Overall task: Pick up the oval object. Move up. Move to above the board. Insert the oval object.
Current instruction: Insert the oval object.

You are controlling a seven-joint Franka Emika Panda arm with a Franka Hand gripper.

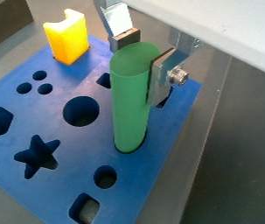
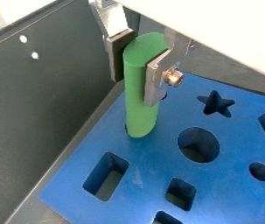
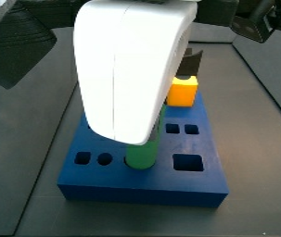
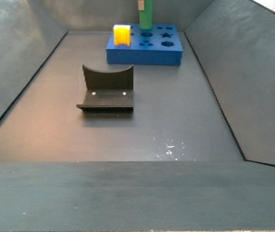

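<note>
My gripper (image 1: 144,58) is shut on the oval object (image 1: 129,101), a long green peg that it holds upright by the upper end. It shows the same way in both wrist views: gripper (image 2: 142,59), peg (image 2: 141,92). The peg's lower end meets the top of the blue board (image 1: 52,188) near its edge, at a cut-out. I cannot tell how deep it sits. In a side view the gripper's white body (image 3: 130,65) hides the fingers, and only the peg's foot (image 3: 140,157) shows on the board (image 3: 143,185). The far side view shows the peg (image 4: 143,16) standing on the board (image 4: 152,56).
A yellow block (image 1: 66,37) stands in the board's far corner (image 3: 183,92) (image 4: 123,34). Star, round, square and hexagon cut-outs lie open around the peg. The dark fixture (image 4: 107,89) stands mid-floor. Grey bin walls (image 2: 41,79) run close beside the board.
</note>
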